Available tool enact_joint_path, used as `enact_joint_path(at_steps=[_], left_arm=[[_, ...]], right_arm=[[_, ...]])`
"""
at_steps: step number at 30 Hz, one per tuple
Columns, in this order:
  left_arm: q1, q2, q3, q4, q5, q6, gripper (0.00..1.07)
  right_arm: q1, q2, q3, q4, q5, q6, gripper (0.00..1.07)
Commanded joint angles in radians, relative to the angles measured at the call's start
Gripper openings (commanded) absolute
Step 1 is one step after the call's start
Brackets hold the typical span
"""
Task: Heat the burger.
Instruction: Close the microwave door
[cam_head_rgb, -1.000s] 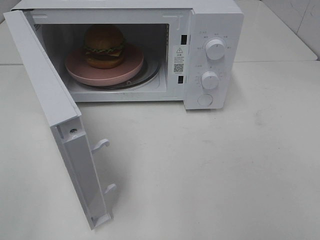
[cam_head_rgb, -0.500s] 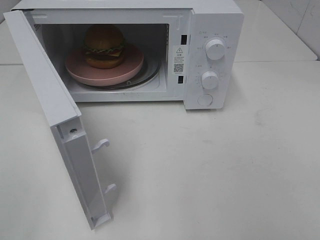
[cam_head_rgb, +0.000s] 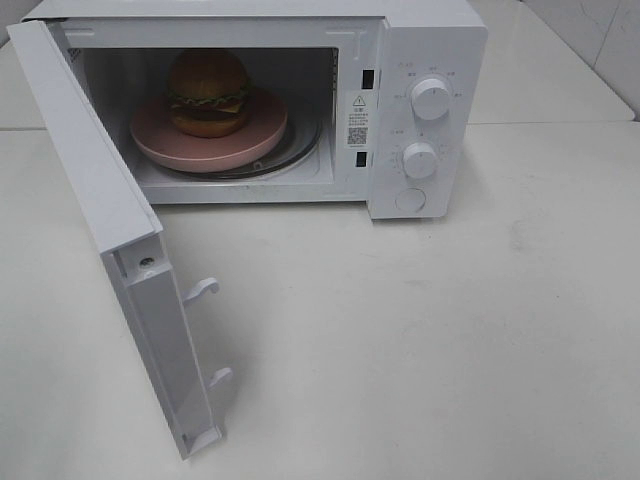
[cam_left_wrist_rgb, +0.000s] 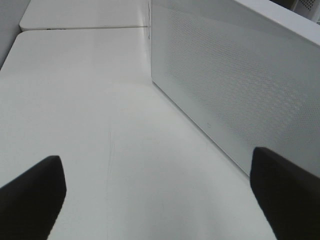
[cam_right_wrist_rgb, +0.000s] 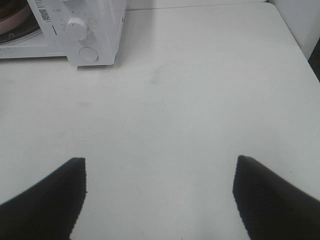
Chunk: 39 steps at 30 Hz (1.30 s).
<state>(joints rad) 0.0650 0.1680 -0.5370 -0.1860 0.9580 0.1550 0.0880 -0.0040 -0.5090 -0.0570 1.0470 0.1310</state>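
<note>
The burger (cam_head_rgb: 208, 92), with brown bun, green lettuce and yellow cheese, sits on a round pink plate (cam_head_rgb: 262, 138) inside the white microwave (cam_head_rgb: 440, 40). The microwave door (cam_head_rgb: 100, 210) stands wide open toward the front left. Neither gripper shows in the exterior view. In the left wrist view my left gripper (cam_left_wrist_rgb: 157, 200) is open and empty over the table, beside the outer face of the door (cam_left_wrist_rgb: 235, 85). In the right wrist view my right gripper (cam_right_wrist_rgb: 157, 200) is open and empty over the table, well in front of the microwave's control panel (cam_right_wrist_rgb: 80, 30).
The microwave has two white knobs (cam_head_rgb: 431, 98) and a round button (cam_head_rgb: 410, 200) on its right panel. Two latch hooks (cam_head_rgb: 200, 290) stick out of the door's edge. The white table (cam_head_rgb: 420, 340) has a seam at the back.
</note>
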Motion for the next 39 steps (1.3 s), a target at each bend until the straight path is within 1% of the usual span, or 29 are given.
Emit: enact_joint_path(at_steps=[1, 2, 4, 5, 6, 7, 8, 9, 10, 11, 12, 13, 14, 15, 16, 18, 19, 20, 22, 23, 25, 26, 28, 30, 31, 35, 37, 38, 39], left_arm=[[-0.005, 0.063, -0.006, -0.002, -0.047, 0.003, 0.82], [-0.005, 0.063, -0.006, -0.002, -0.047, 0.003, 0.82], [-0.005, 0.12, -0.006, 0.001, -0.072, 0.003, 0.67], [-0.005, 0.12, -0.006, 0.001, -0.072, 0.003, 0.67], [-0.005, 0.154, -0.006, 0.002, -0.095, 0.003, 0.55], [-0.005, 0.173, -0.006, 0.002, -0.108, 0.003, 0.5], [-0.005, 0.173, -0.006, 0.002, -0.108, 0.003, 0.5], [-0.005, 0.208, -0.006, 0.002, -0.135, 0.003, 0.37], [-0.005, 0.222, -0.006, 0.004, -0.149, 0.003, 0.32], [-0.005, 0.222, -0.006, 0.004, -0.149, 0.003, 0.32], [-0.005, 0.254, -0.006, 0.007, -0.186, 0.003, 0.18], [-0.005, 0.267, -0.006, 0.008, -0.212, 0.005, 0.1], [-0.005, 0.267, -0.006, 0.008, -0.212, 0.005, 0.1], [-0.005, 0.297, -0.001, 0.008, -0.266, 0.005, 0.0], [-0.005, 0.322, 0.016, 0.01, -0.345, 0.02, 0.0], [-0.005, 0.336, 0.031, 0.008, -0.39, 0.035, 0.0], [-0.005, 0.365, 0.062, 0.001, -0.471, 0.075, 0.0], [-0.005, 0.365, 0.062, 0.001, -0.471, 0.075, 0.0], [-0.005, 0.42, 0.121, -0.023, -0.613, 0.127, 0.0], [-0.005, 0.42, 0.121, -0.023, -0.613, 0.127, 0.0], [-0.007, 0.481, 0.169, -0.051, -0.776, 0.163, 0.0], [-0.007, 0.481, 0.169, -0.051, -0.776, 0.163, 0.0], [-0.007, 0.55, 0.206, -0.061, -0.924, 0.173, 0.0], [-0.007, 0.571, 0.215, -0.061, -0.958, 0.173, 0.0], [-0.007, 0.628, 0.229, -0.058, -1.049, 0.173, 0.0], [-0.012, 0.71, 0.242, -0.046, -1.177, 0.172, 0.0], [-0.055, 0.789, 0.25, 0.015, -1.314, 0.163, 0.0], [-0.055, 0.789, 0.25, 0.015, -1.314, 0.163, 0.0], [-0.074, 0.816, 0.256, 0.049, -1.365, 0.146, 0.0]], right_arm=[[-0.01, -0.027, 0.002, 0.001, -0.01, 0.004, 0.75], [-0.01, -0.027, 0.002, 0.001, -0.01, 0.004, 0.75], [-0.01, -0.027, 0.002, 0.001, -0.01, 0.004, 0.75], [-0.01, -0.027, 0.002, 0.001, -0.01, 0.004, 0.75], [-0.01, -0.027, 0.002, 0.001, -0.01, 0.004, 0.75], [-0.01, -0.027, 0.002, 0.001, -0.01, 0.004, 0.75], [-0.01, -0.027, 0.002, 0.001, -0.01, 0.004, 0.75], [-0.01, -0.027, 0.002, 0.001, -0.01, 0.004, 0.75], [-0.01, -0.027, 0.002, 0.001, -0.01, 0.004, 0.75], [-0.01, -0.027, 0.002, 0.001, -0.01, 0.004, 0.75], [-0.01, -0.027, 0.002, 0.001, -0.01, 0.004, 0.75], [-0.01, -0.027, 0.002, 0.001, -0.01, 0.004, 0.75], [-0.01, -0.027, 0.002, 0.001, -0.01, 0.004, 0.75], [-0.01, -0.027, 0.002, 0.001, -0.01, 0.004, 0.75], [-0.01, -0.027, 0.002, 0.001, -0.01, 0.004, 0.75], [-0.01, -0.027, 0.002, 0.001, -0.01, 0.004, 0.75], [-0.01, -0.027, 0.002, 0.001, -0.01, 0.004, 0.75], [-0.01, -0.027, 0.002, 0.001, -0.01, 0.004, 0.75], [-0.01, -0.027, 0.002, 0.001, -0.01, 0.004, 0.75], [-0.01, -0.027, 0.002, 0.001, -0.01, 0.004, 0.75], [-0.01, -0.027, 0.002, 0.001, -0.01, 0.004, 0.75], [-0.01, -0.027, 0.002, 0.001, -0.01, 0.004, 0.75], [-0.01, -0.027, 0.002, 0.001, -0.01, 0.004, 0.75], [-0.01, -0.027, 0.002, 0.001, -0.01, 0.004, 0.75], [-0.01, -0.027, 0.002, 0.001, -0.01, 0.004, 0.75], [-0.01, -0.027, 0.002, 0.001, -0.01, 0.004, 0.75], [-0.01, -0.027, 0.002, 0.001, -0.01, 0.004, 0.75], [-0.01, -0.027, 0.002, 0.001, -0.01, 0.004, 0.75], [-0.01, -0.027, 0.002, 0.001, -0.01, 0.004, 0.75]])
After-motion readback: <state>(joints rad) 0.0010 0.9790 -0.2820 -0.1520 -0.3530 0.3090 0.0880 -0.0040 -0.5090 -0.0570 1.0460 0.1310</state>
